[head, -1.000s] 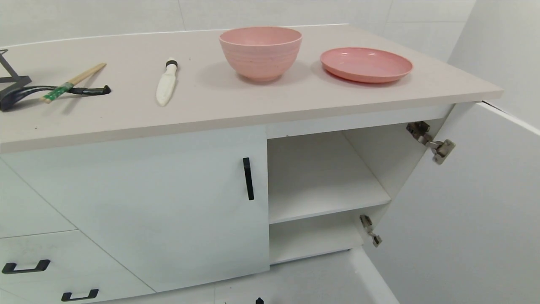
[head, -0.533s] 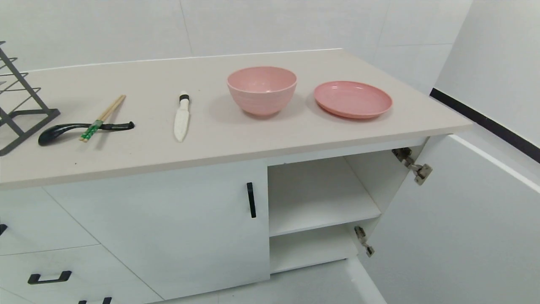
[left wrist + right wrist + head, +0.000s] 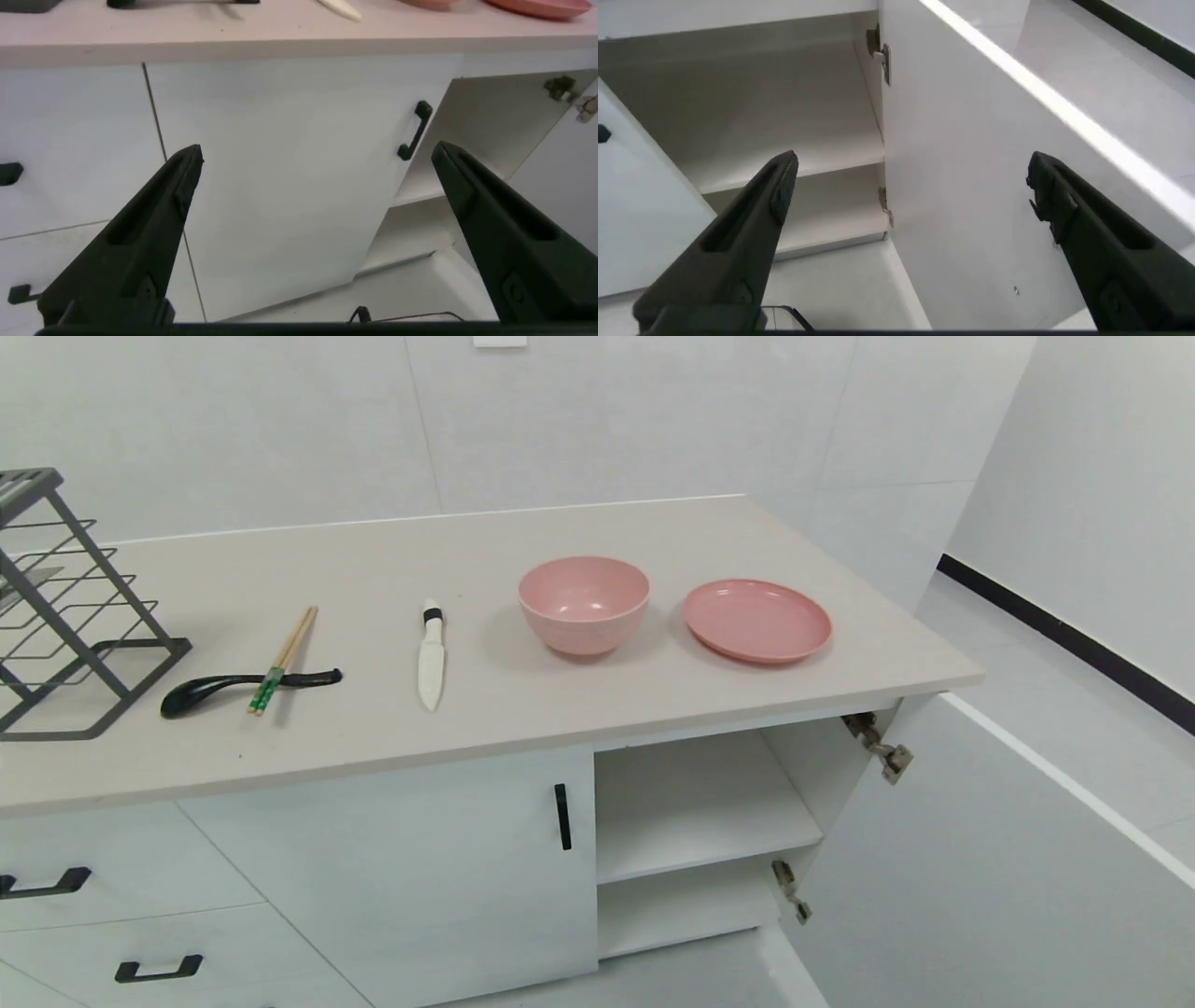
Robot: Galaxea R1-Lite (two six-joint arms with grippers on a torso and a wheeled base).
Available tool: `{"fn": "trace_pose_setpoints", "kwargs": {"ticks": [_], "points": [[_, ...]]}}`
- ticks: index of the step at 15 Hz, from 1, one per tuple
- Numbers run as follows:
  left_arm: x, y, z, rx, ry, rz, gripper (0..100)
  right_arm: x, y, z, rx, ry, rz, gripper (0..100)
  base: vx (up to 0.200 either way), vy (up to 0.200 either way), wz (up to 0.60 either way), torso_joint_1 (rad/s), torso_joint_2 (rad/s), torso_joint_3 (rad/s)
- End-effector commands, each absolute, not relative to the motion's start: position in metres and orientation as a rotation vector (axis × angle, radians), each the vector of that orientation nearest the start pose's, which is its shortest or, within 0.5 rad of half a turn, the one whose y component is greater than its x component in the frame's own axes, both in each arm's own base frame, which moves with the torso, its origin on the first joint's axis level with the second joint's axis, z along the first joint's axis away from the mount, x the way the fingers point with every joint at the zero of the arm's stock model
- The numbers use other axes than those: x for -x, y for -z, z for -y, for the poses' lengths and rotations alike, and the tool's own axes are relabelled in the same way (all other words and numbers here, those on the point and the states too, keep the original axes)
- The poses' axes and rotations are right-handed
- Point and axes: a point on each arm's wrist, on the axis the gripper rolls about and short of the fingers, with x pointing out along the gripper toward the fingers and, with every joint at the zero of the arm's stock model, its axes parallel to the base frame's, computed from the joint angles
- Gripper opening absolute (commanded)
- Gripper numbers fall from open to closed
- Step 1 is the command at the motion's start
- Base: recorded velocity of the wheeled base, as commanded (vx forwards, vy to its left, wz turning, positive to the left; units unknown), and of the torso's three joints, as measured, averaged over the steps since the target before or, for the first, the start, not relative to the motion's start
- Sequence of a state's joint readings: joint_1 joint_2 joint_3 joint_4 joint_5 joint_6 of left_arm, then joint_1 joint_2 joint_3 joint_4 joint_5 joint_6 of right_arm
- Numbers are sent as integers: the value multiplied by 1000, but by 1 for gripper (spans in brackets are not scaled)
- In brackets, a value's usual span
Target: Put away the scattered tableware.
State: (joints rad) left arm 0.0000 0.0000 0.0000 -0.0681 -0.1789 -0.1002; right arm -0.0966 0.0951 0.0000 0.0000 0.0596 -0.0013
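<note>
Left pincer (image 3: 316,154) and right pincer (image 3: 913,161) both released, empty. Pink bowl (image 3: 583,604) on desk (image 3: 373,560) looks light, stiff, slick: pinch the rim. Pink plate (image 3: 756,619) likewise, by its raised edge.

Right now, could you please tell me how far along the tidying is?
Done: the cupboard door stands open, its shelf exposed. In hand: nothing; the left gripper and right gripper are open, low before the cupboard. Left: the bowl, plate, knife, spoon and chopsticks all lie on the counter.
</note>
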Motion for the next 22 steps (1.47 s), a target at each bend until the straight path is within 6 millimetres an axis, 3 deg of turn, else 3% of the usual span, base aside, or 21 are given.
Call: {"fn": "trace_pose_setpoints", "kwargs": {"ticks": [1, 8, 14, 16, 22], "points": [[23, -83, 4, 92, 182, 57, 100, 15, -77, -3, -6, 37, -95, 100, 0, 0, 0, 393, -491, -246], [23, -82, 4, 88, 181, 56, 100, 15, -77, -3, -6, 37, -96, 100, 0, 0, 0, 293, -516, -243], [23, -83, 4, 87, 184, 57, 100, 15, -77, -3, -6, 37, -96, 100, 200, 0, 0, 292, -560, -273], [23, -83, 4, 92, 179, 57, 100, 15, -77, -3, -6, 37, -96, 100, 0, 0, 0, 315, -605, -286], [23, -83, 4, 95, 178, 57, 100, 15, -77, -3, -6, 37, -96, 100, 0, 0, 0, 37, -65, -30]]}}
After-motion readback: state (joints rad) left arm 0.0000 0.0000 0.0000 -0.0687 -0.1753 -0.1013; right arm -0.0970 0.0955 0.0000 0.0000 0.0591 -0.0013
